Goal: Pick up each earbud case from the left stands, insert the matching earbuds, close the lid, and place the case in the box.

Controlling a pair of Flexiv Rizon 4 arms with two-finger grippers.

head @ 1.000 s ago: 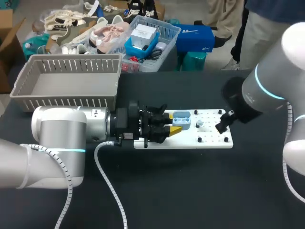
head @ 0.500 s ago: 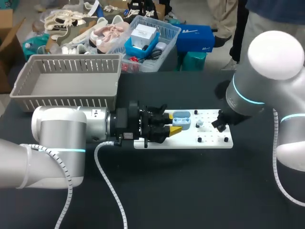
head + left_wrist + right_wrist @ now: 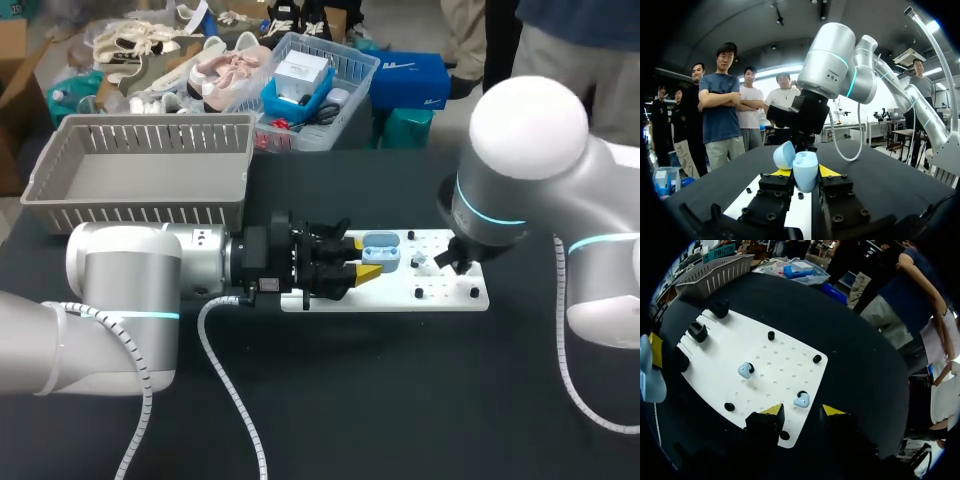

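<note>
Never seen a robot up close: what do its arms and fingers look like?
The left arm and right arm are rounded silver-grey tubes with cyan rings. A white coiled cable trails from the left. The left gripper and right gripper are black, fingers yellow-tipped.

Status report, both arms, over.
Left gripper shut on earbud case, lid open, over the white board. Right gripper open, one earbud just ahead of its tips, second earbud farther out. Black peg right beside the near earbud.

Pale blue earbud case and earbuds, white hole-dotted board, black table, grey slatted basket.
</note>
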